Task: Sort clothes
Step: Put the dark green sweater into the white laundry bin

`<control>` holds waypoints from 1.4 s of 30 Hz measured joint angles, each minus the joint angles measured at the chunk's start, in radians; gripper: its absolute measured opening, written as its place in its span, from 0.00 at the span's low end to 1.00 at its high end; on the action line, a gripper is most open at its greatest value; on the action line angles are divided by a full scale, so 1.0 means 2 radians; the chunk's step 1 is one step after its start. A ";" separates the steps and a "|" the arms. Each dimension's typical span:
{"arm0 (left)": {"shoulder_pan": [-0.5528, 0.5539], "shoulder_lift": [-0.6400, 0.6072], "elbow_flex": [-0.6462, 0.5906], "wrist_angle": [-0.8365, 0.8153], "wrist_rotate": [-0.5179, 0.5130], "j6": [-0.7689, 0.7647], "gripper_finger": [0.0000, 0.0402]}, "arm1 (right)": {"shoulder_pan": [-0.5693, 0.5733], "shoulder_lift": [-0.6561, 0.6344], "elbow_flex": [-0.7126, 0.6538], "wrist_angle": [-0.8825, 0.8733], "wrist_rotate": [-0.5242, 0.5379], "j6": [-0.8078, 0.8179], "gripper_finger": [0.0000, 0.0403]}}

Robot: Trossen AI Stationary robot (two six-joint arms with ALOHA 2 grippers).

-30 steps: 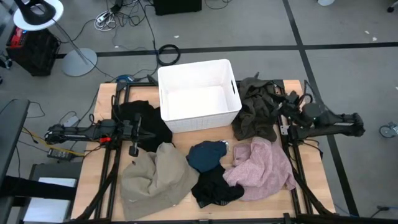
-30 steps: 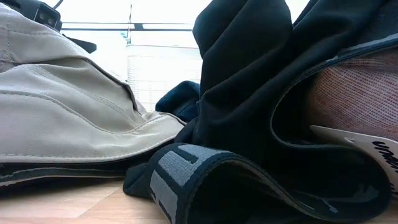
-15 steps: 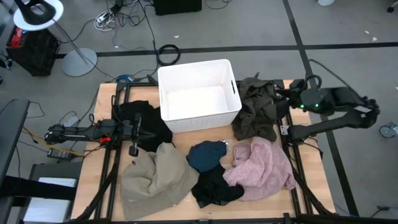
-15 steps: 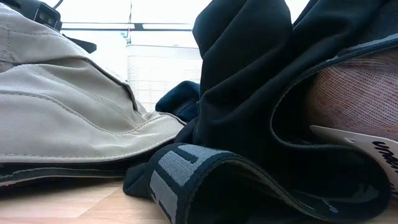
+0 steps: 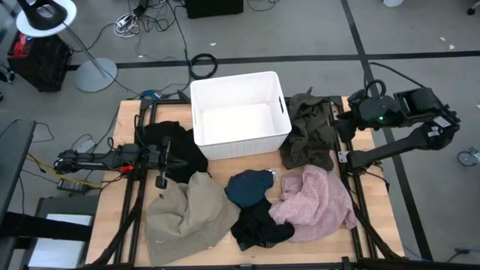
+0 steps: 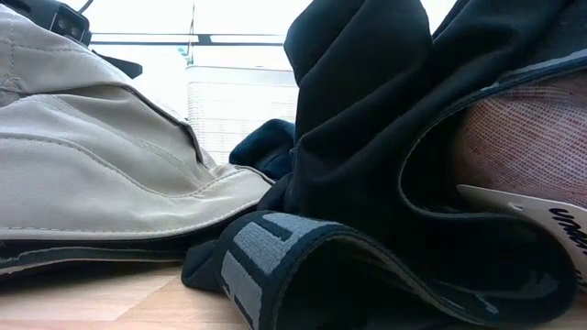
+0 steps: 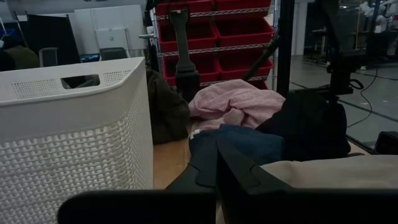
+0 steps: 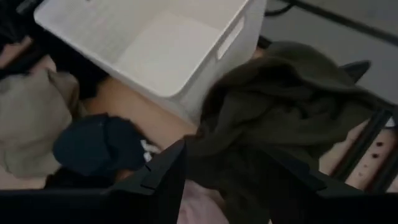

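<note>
Wooden table (image 5: 127,225): right gripper (image 8: 225,171), fingers spread, above olive-green garment (image 5: 309,131) (bin (image 5: 240,112) adjacent); should descend onto a bunched fold, pinch deep

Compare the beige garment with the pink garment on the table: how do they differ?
The beige garment is a smooth, stitched fabric; the pink garment looks softer and more textured. The beige one lies at the table's front left, near the waiting left arm; the pink one lies front right, below the olive garment. The beige one covers more table. Both lie crumpled outside the white bin.
</note>
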 joint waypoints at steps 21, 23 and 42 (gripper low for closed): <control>0.000 0.000 0.000 0.000 0.000 0.000 0.01 | -0.094 0.040 -0.077 0.002 -0.004 0.050 0.49; 0.000 0.000 0.000 0.000 0.000 0.000 0.01 | -0.101 0.040 -0.100 0.002 -0.012 0.069 0.51; 0.000 0.000 0.000 0.000 0.000 0.000 0.01 | -0.206 0.069 -0.294 0.192 -0.041 0.037 0.98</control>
